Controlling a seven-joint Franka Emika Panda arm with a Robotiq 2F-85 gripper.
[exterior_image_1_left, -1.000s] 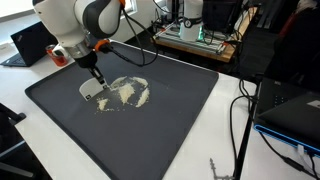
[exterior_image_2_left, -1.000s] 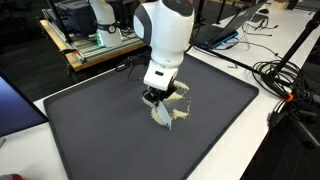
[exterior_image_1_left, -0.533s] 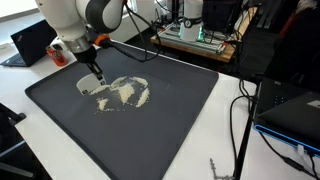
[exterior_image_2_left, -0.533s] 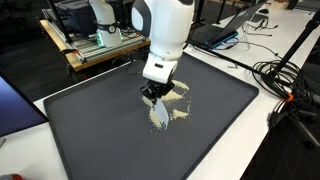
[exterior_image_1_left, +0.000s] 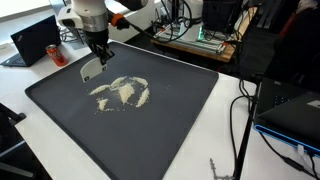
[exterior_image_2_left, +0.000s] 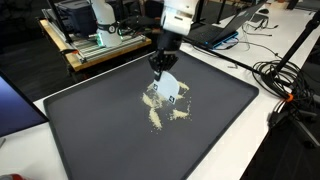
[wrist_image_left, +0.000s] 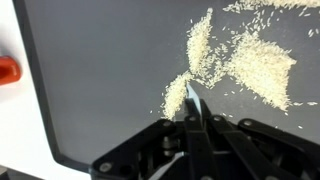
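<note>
Pale rice-like grains (exterior_image_1_left: 125, 92) lie in loose heaps on a dark mat (exterior_image_1_left: 150, 140). They show in both exterior views (exterior_image_2_left: 165, 108) and in the wrist view (wrist_image_left: 240, 65). My gripper (exterior_image_1_left: 100, 55) is shut on a thin, flat white scraper (exterior_image_1_left: 90, 69) and holds it in the air above the mat, at the edge of the grains. In an exterior view the gripper (exterior_image_2_left: 163, 63) hangs over the heap with the scraper (exterior_image_2_left: 168, 86) under it. In the wrist view the scraper (wrist_image_left: 192, 100) shows edge-on between the jaws (wrist_image_left: 192, 120), over a small strip of grains.
The mat (exterior_image_2_left: 100, 140) lies on a white table. A red can (exterior_image_1_left: 57, 52) and a laptop (exterior_image_1_left: 30, 42) stand beyond one mat edge. A wooden bench with electronics (exterior_image_2_left: 95, 45) is behind. Cables (exterior_image_1_left: 240, 115) and another laptop (exterior_image_1_left: 290, 110) lie on the far side.
The arm has risen from the mat and lifted the scraper clear of the grains. The grains lie as they were left.
</note>
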